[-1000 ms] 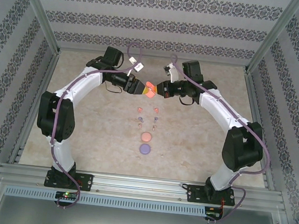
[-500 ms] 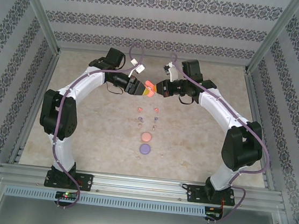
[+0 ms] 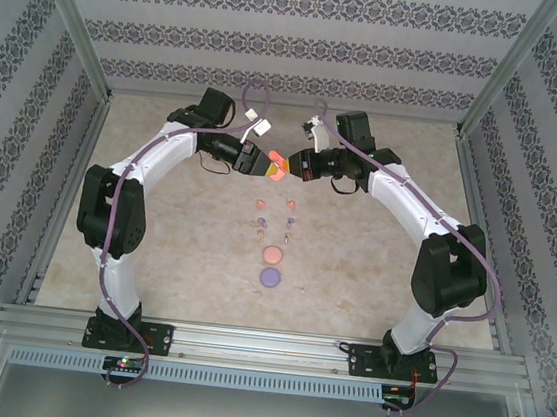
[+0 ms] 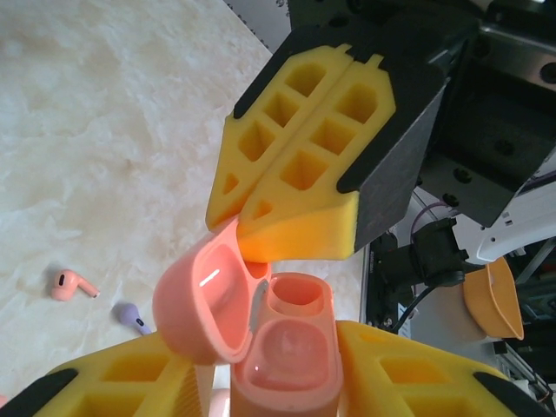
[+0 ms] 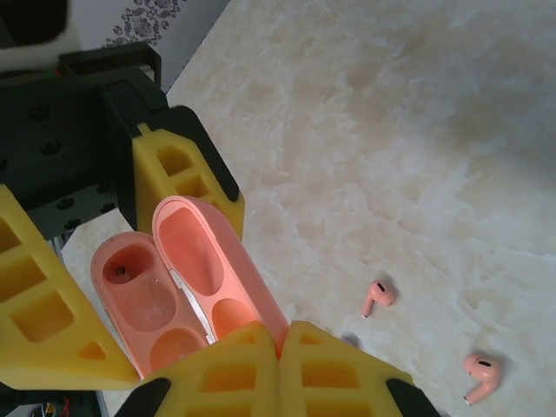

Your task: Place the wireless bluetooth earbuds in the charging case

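The left gripper (image 4: 276, 347), partly open, clamps the case (image 5: 143, 304) body; the right gripper (image 5: 280, 334), shut, pinches its lid (image 5: 208, 261). Excess pull may break the hinge or drop the case toward the earbuds (image 3: 260, 205) at 6 o'clock.

Overhead rear overview, close wrist views sharing case (image 4: 287, 347)

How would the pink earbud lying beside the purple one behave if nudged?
The pink earbud looks tiny, so probably very light and easily flicked. Its rounded head and smooth shell suggest it could pivot, roll or slip.
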Robot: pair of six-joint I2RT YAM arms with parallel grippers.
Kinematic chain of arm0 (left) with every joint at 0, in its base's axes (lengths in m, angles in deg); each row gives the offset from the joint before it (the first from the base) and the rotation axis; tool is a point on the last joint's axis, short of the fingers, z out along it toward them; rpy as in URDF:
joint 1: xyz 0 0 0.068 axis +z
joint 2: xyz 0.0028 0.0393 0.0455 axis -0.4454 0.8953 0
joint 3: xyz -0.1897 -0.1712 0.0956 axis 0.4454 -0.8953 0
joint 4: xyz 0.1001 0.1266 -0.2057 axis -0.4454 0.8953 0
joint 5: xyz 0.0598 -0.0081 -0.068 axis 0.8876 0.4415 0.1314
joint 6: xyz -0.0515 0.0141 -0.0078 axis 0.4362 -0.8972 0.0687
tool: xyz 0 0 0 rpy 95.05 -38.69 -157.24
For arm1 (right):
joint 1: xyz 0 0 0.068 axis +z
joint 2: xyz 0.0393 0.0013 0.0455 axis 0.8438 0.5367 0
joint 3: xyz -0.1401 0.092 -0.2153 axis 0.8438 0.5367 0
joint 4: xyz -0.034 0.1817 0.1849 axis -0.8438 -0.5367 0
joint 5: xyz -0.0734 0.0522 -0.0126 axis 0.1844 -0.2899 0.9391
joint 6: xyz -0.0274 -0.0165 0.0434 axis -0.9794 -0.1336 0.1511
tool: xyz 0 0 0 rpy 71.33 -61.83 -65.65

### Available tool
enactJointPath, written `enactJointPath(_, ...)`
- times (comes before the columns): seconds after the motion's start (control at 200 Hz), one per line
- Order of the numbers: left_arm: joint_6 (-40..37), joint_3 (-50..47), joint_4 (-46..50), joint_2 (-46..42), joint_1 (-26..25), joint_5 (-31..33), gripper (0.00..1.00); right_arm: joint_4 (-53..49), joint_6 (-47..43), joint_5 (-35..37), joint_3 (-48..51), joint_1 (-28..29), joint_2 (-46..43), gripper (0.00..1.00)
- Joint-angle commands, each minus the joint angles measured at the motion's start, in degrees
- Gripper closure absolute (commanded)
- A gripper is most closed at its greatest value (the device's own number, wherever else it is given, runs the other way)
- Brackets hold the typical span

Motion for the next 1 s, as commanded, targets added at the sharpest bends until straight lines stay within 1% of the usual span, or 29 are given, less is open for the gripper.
enactJointPath(0.0, -2.12, 1.72, 2.13, 0.57, -0.64, -2.31, 0.59, 0.51, 0.07, -0.96, -1.87, 0.46, 0.58, 1.0)
enactJointPath(0.09, -2.63, 1.68, 2.66, 0.6, -0.71, -2.2, 0.56, 0.38, 0.11, -0.67, -2.09, 0.37, 0.62, 1.0)
enactJointPath(0.225, -2.98, 1.63, 2.93, 0.43, -0.66, -2.17, 0.56, 0.36, 0.09, -0.55, -2.09, -0.18, 0.71, 1.0)
enactJointPath(0.56, -2.35, 1.72, 1.94, 0.14, -0.71, -2.64, 0.63, 0.35, -0.07, -0.47, -1.05, -0.59, 0.36, 1.0)
enactJointPath(0.634, -2.25, 1.72, 1.87, 0.04, -0.67, -2.72, 0.67, 0.34, -0.17, -0.4, -0.95, -0.62, 0.36, 1.0)
enactJointPath(0.739, -2.18, 1.72, 1.74, -0.1, -0.66, -2.98, 0.71, 0.38, -0.15, -0.49, -0.77, -0.78, 0.43, 1.0)
enactJointPath(0.869, -2.08, 1.67, 1.78, -0.19, -0.64, -3.12, 0.79, 0.38, -0.09, -0.47, -0.85, -0.77, 0.36, 1.0)
enactJointPath(0.939, -2.09, 1.63, 1.76, -0.34, -0.67, -3.14, 0.85, 0.31, 0.12, -0.31, -1.11, -0.91, 0.12, 1.0)
enactJointPath(0.969, -2.1, 1.58, 1.76, -0.34, -0.71, -3.09, 0.88, 0.3, 0.33, -0.31, -1.19, -0.95, -0.06, 0.92)
enactJointPath(0.979, -2.05, 1.55, 1.72, -0.39, -0.68, -3.08, 0.89, 0.34, 0.46, -0.31, -1.28, -1.02, -0.2, 0.88)
enactJointPath(0.994, -2.11, 1.5, 1.57, -0.36, -0.58, -3.01, 0.91, 0.35, 0.55, -0.31, -1.3, -1.07, -0.31, 0.86)
